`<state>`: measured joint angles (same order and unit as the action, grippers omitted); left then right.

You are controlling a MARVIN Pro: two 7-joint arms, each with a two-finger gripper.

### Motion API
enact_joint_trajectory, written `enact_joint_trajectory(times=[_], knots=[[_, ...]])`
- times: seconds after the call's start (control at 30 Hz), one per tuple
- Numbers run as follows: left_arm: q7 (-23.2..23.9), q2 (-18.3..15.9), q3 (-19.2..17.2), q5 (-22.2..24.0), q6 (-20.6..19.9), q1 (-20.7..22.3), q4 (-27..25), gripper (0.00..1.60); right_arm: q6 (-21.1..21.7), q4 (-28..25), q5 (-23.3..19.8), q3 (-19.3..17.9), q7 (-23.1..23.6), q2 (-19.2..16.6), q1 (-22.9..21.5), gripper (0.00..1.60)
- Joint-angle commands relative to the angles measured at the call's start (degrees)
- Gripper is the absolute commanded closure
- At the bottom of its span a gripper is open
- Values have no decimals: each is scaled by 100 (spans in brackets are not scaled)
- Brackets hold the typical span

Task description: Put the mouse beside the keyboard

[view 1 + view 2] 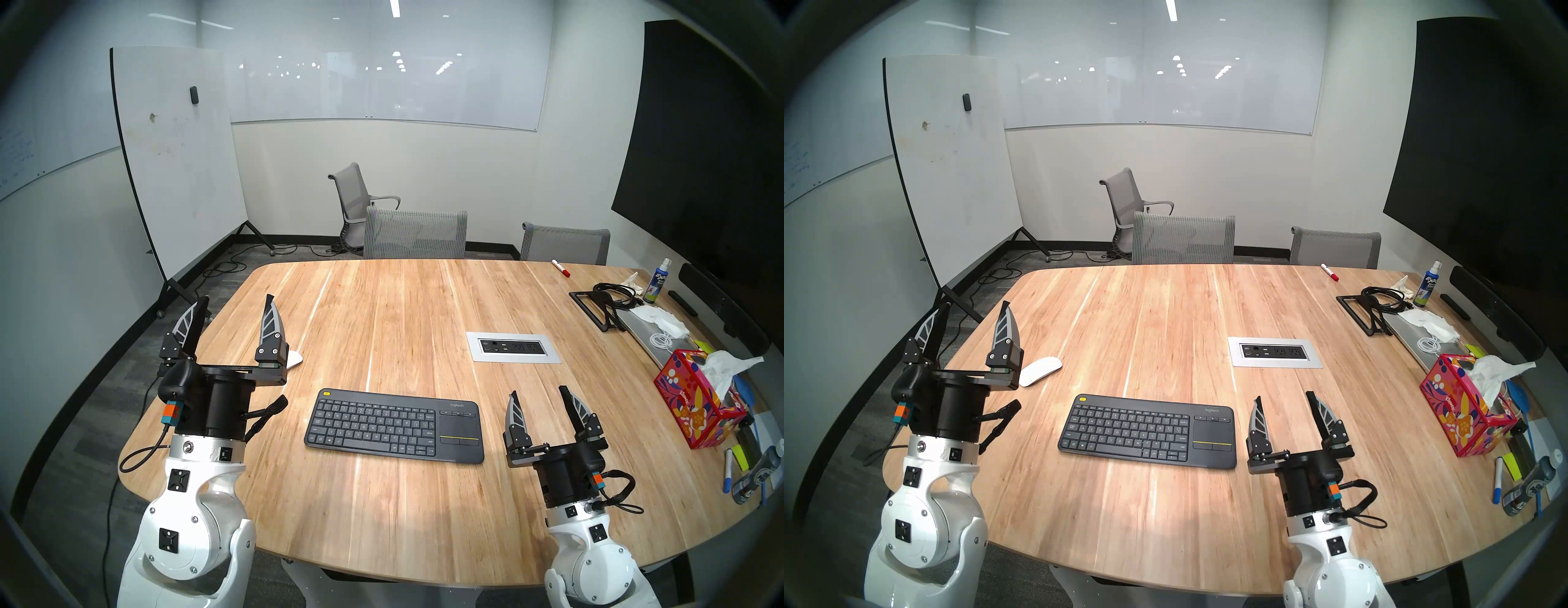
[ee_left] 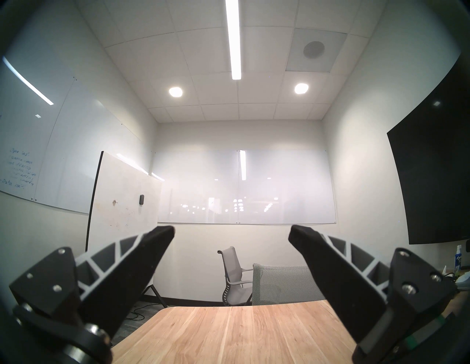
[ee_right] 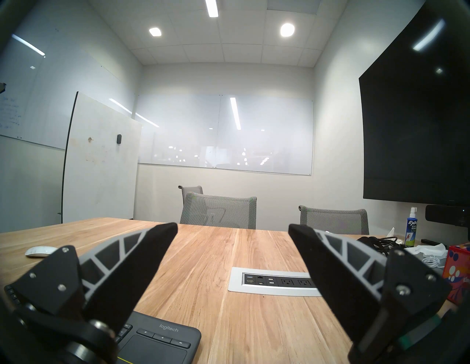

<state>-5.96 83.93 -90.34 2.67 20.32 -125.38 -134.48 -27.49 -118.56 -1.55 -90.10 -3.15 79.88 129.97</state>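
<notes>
The dark grey keyboard (image 1: 395,426) (image 1: 1149,430) (image 3: 157,343) lies flat near the table's front, between my two arms. The glossy white mouse (image 1: 1040,371) (image 3: 40,251) rests on the wood to the keyboard's far left, apart from it; in the left head view only a sliver of the mouse (image 1: 295,359) shows behind my left gripper's finger. My left gripper (image 1: 238,300) (image 1: 975,306) (image 2: 232,230) stands open above the table's left edge, holding nothing. My right gripper (image 1: 539,389) (image 1: 1283,395) (image 3: 232,228) is open and empty just right of the keyboard.
A silver-framed socket panel (image 1: 512,347) is set into the table behind the keyboard. The right side holds a tissue box (image 1: 695,403), laptop (image 1: 653,337), stand with cables (image 1: 602,297), spray bottle (image 1: 655,282), markers and a red marker (image 1: 561,268). Chairs (image 1: 415,235) stand at the far edge.
</notes>
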Motion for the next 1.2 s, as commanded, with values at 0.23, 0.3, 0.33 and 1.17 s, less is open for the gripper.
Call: enact_joint_trajectory(times=[0.23, 0.3, 0.33, 1.17], knots=[[225, -188, -97, 133, 103, 126, 21, 0, -8, -95, 1, 9, 6, 0, -3, 0], [326, -265, -182, 169, 279, 150, 167, 0, -8, -95, 1, 9, 6, 0, -3, 0], [341, -282, -214, 114, 332, 153, 197, 0, -8, -95, 1, 9, 6, 0, -3, 0], [777, -625, -807, 361, 828, 395, 968, 0, -10, -92, 2, 9, 7, 2, -4, 0]])
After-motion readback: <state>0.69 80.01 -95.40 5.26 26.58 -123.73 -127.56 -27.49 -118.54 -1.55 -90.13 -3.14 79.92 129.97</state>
